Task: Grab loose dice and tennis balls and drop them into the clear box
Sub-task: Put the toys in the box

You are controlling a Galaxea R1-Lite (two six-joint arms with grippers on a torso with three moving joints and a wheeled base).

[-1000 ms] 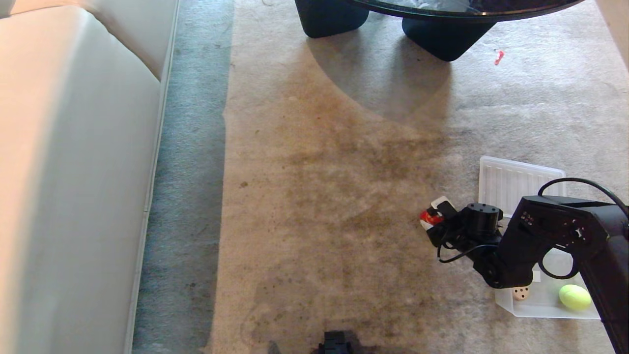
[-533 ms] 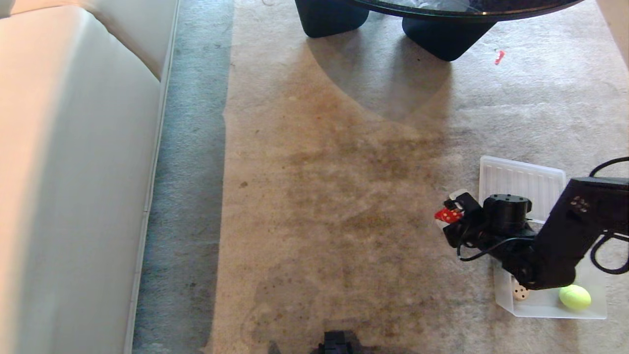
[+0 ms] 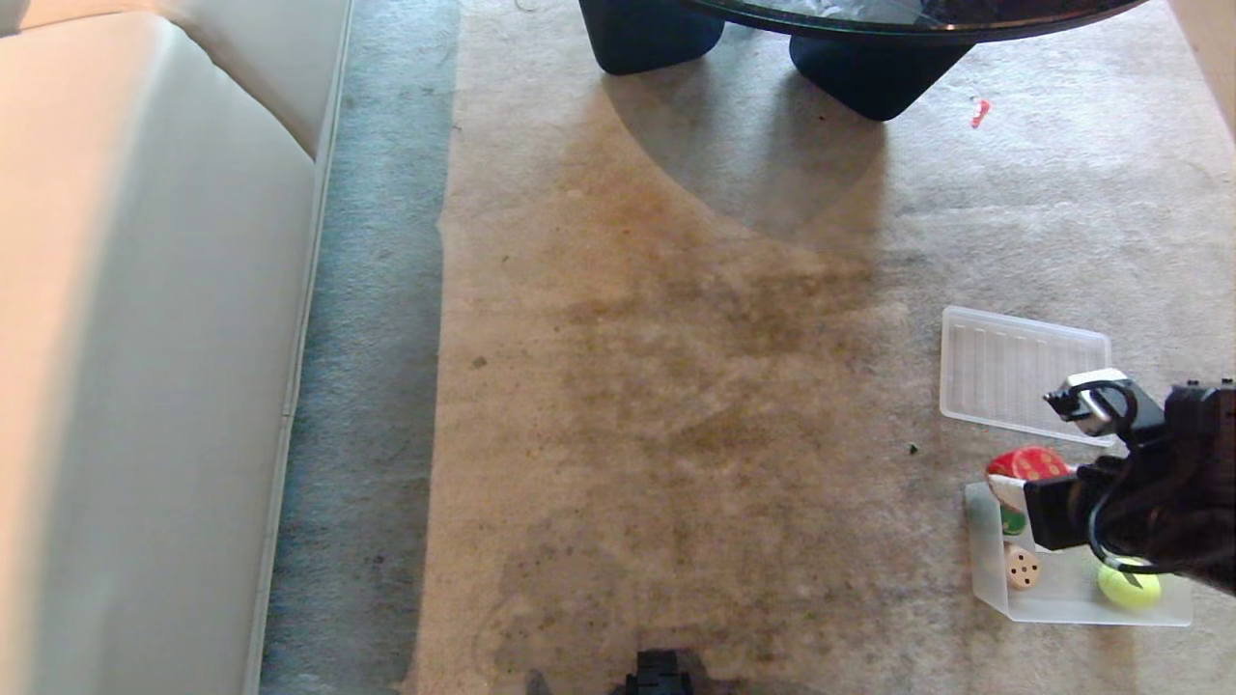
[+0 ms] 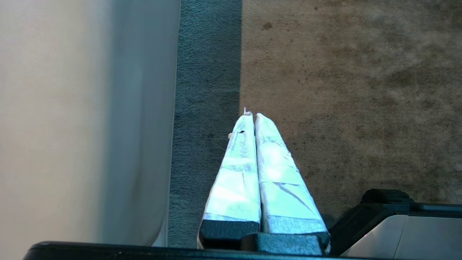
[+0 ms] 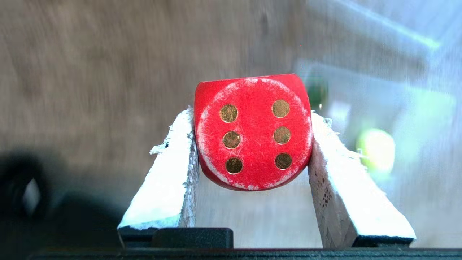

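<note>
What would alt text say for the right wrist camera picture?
A red die with six gold dots facing the camera is clamped between the right gripper's two white fingers. Behind it, blurred carpet and a yellow-green tennis ball.

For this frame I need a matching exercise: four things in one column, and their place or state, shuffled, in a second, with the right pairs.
Things:
1. red die
2. beige die
3. tennis ball
4. ribbed clear lid

Places or states:
A. flat on the carpet, beyond the clear box
B. clamped between the right gripper's fingers, six-dot face to the wrist camera
C. inside the box, at its right end in the head view
D. inside the box, near its left end in the head view

Pairs: 1-B, 2-D, 3-C, 4-A
</note>
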